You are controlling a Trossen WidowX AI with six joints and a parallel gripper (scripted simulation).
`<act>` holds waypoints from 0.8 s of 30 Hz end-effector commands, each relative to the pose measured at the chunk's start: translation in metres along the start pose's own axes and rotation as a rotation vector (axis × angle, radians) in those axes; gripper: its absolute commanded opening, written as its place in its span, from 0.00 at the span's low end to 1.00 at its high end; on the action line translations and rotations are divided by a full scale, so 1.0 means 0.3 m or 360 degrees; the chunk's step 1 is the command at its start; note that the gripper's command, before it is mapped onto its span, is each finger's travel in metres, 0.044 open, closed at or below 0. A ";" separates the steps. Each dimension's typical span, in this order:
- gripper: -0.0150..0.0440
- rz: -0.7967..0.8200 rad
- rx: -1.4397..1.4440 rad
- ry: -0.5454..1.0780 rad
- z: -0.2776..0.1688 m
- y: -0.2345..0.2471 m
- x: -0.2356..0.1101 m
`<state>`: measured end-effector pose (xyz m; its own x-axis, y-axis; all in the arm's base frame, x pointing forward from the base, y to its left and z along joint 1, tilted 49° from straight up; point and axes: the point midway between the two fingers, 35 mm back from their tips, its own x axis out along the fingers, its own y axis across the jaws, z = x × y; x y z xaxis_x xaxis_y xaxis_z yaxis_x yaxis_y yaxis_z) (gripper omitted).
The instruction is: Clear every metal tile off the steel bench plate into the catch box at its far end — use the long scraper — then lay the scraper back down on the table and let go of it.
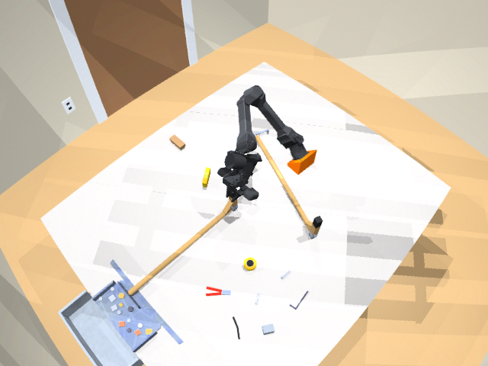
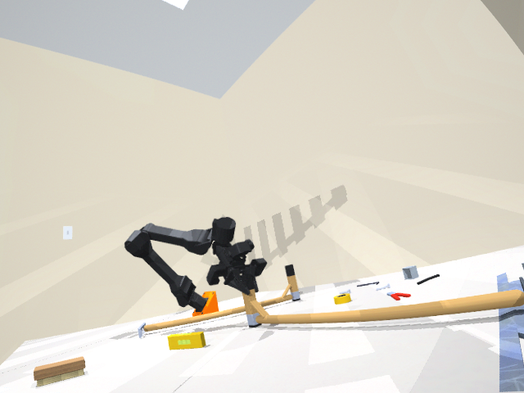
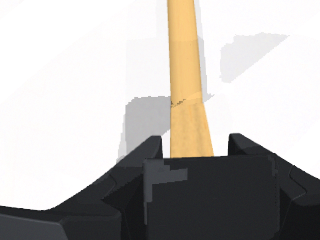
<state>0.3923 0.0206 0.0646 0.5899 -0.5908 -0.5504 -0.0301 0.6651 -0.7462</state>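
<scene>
Near the middle of the top view the gripper (image 1: 235, 195) is clamped on the upright handle post of the long scraper (image 1: 181, 248), whose tan shaft runs down toward the lower left of the frame. Its far end reaches over the steel bench plate (image 1: 154, 319), where the small metal tiles (image 1: 128, 315) lie scattered beside the catch box (image 1: 75, 313) in the lower left corner. The blade seems to sit on the plate, though it is too small to be sure.

Arm (image 1: 247, 118) folded, hand (image 1: 234, 203) down, clamped on handle.
</scene>
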 end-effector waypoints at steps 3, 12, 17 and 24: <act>0.25 0.0000 0.0011 -0.0018 0.037 -0.011 0.014; 0.25 -0.0001 0.0011 -0.0019 0.058 -0.017 0.031; 0.25 -0.0001 0.0012 -0.0019 0.076 -0.018 0.041; 0.25 -0.0001 0.0012 -0.0019 0.103 -0.019 0.056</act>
<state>0.4195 0.0181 0.0677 0.5904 -0.5926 -0.5479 -0.0253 0.6649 -0.7465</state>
